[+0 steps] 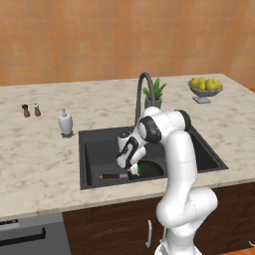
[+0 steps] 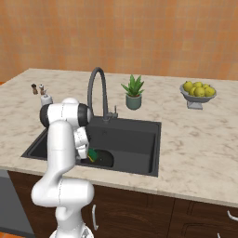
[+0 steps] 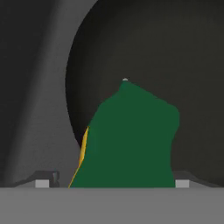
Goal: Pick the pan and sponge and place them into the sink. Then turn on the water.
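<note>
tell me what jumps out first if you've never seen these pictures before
The white arm bends down into the large dark grey rectangular sink, its gripper low over the round black frying pan lying in the basin. Between the jaws sits the small green sponge with a yellow underside, large in the hand view. Behind the sink stand the tall arched dark grey faucet and, to the right on the marble counter, a grey bowl of yellow fruit.
</note>
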